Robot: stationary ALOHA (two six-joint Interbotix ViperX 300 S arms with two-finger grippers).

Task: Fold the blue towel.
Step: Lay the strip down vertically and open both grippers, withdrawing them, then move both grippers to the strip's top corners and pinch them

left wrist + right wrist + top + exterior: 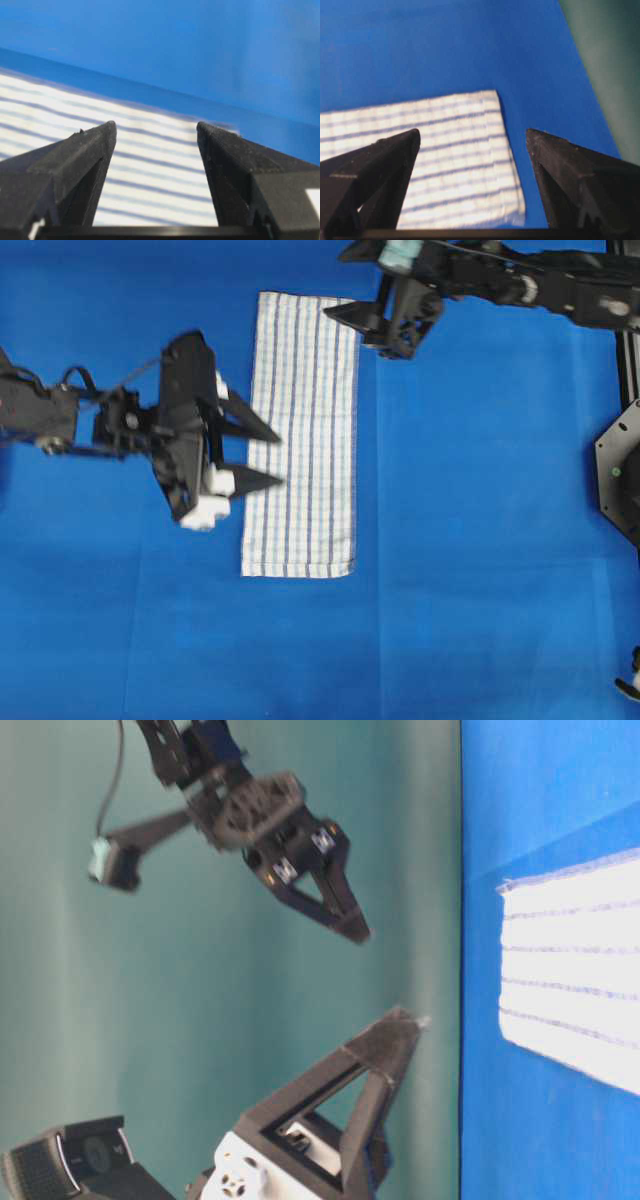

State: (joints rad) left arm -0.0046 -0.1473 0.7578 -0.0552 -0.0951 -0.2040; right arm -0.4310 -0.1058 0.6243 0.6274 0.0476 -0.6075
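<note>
The blue towel lies flat on the blue table as a long narrow strip, white with thin blue stripes. My left gripper hovers open over the strip's left edge near its middle, nothing between its fingers. In the left wrist view the towel fills the gap of the left gripper. My right gripper is open wide above the towel's far right corner. The right wrist view shows that corner of the towel below the right gripper, untouched. In the table-level view the towel lies at the right.
The blue table cover spreads all round the towel. A black metal frame stands at the right edge. A green wall backs the table-level view, with a webcam low at the left.
</note>
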